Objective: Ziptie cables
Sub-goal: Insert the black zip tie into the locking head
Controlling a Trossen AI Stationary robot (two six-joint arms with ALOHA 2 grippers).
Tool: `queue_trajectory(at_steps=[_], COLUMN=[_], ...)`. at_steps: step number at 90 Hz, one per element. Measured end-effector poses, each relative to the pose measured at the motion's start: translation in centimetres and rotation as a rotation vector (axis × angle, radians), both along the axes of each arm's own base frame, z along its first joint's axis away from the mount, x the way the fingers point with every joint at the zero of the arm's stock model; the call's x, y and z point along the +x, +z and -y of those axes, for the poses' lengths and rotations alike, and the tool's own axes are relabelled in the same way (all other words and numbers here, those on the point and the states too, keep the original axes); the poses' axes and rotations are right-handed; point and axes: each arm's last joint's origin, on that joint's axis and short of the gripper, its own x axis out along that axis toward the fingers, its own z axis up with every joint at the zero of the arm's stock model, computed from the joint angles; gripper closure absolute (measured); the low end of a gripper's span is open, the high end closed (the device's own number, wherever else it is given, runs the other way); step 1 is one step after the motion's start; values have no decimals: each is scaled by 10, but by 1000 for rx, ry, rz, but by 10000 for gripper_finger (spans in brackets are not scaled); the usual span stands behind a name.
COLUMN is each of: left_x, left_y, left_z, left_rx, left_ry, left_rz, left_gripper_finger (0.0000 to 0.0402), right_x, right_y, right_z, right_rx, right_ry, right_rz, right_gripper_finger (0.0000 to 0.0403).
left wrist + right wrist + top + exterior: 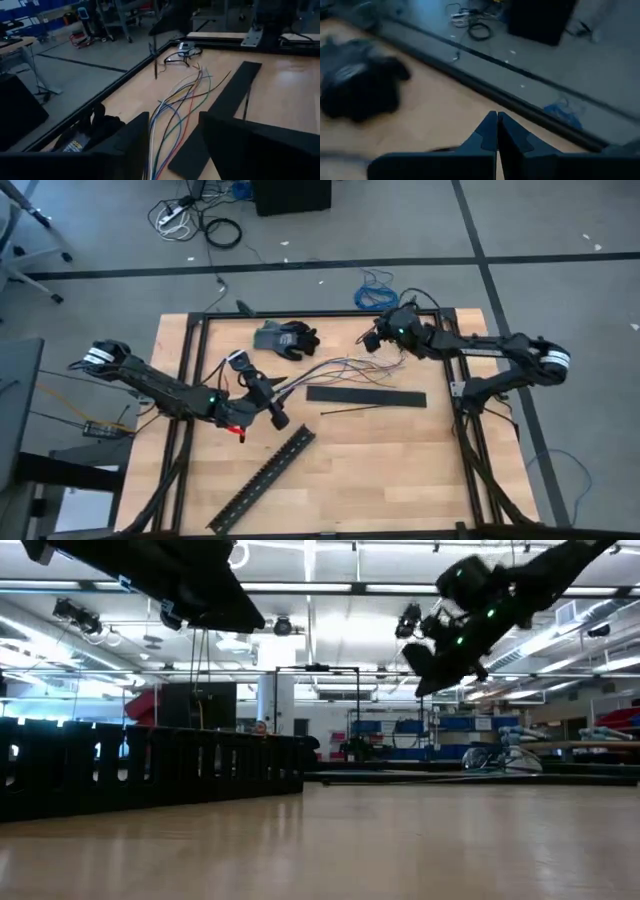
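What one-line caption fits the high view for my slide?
Left gripper open at the near end of the fanned cables; right gripper shut above their far end, beside the glove.

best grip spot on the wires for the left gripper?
Grip the wires at the bunched end nearest the left gripper, coming from above with open fingers astride the bundle. There the strands run close and parallel; toward the right gripper they fan apart.

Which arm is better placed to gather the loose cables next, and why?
Probably the left. The left gripper sits at the near end of the cables, jaws open around them in its wrist view. The right gripper hangs raised beyond their far end, jaws shut.
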Motion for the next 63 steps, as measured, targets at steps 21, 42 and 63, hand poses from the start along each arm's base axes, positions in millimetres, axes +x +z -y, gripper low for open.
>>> queue_trajectory(at_steps=[21, 42, 63], left_x=[0, 1, 1], left_y=[0, 1, 1], left_z=[0, -2, -2], left_rx=[22, 18, 17], left_ry=[-6, 2, 2], left_rz=[-15, -7, -5], left_gripper_finger=[234, 234, 234], right_x=[2, 2, 2], right_y=[-20, -21, -21], right_z=[17, 19, 19], right_rx=[61, 80, 66], right_ry=[-53, -29, 14], right_rz=[15, 23, -7], right_gripper_finger=[403, 403, 399])
